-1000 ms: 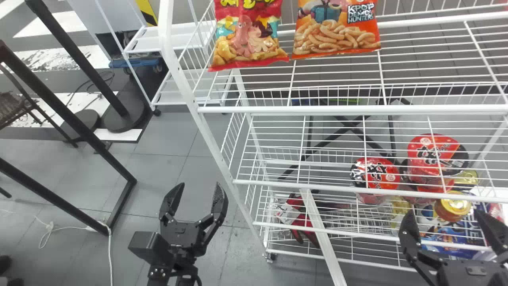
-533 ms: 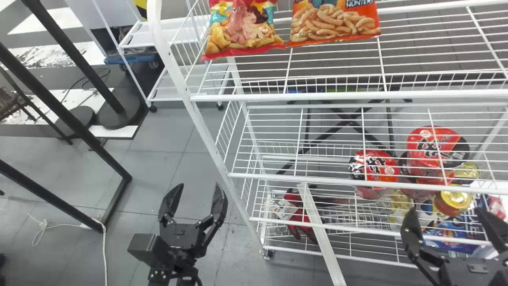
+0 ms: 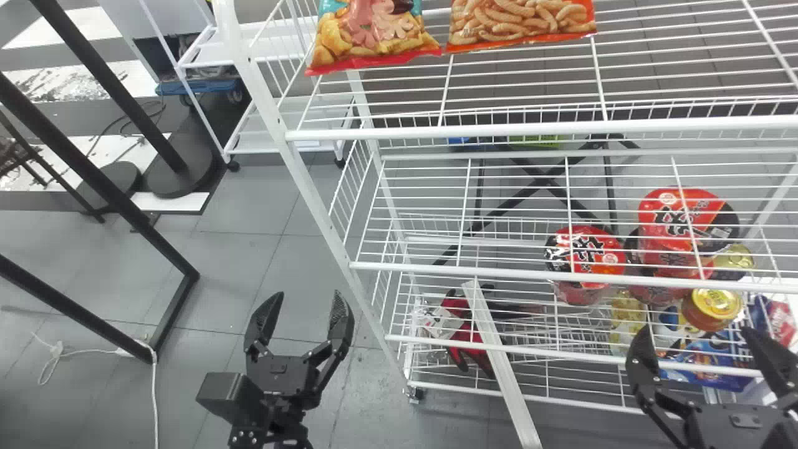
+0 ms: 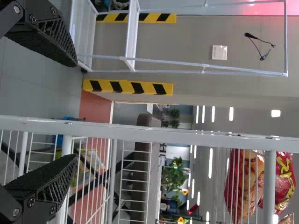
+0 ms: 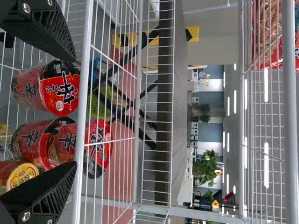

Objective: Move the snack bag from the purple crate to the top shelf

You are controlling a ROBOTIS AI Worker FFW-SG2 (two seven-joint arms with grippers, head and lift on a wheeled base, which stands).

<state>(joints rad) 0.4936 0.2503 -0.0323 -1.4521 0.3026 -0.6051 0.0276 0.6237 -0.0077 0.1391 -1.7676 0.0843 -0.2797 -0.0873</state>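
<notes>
Two snack bags, left one (image 3: 374, 37) and right one (image 3: 517, 22), side by side at the left of the upper wire shelf (image 3: 499, 130); can't tell which is the task's. Bottom edges face near; tops cut off, long axes unclear. Versus earlier, bags and shelf sit higher in head view. Left tool (image 3: 305, 302), left of the rack, and right tool (image 3: 698, 340), near right, both wide, empty. Red cups (image 3: 682, 224), lower right, have bold black lettering.

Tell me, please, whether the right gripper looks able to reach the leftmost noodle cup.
Probably, from the front: the open right gripper faces the cup, though the shelf rail just above may hinder it.
</notes>
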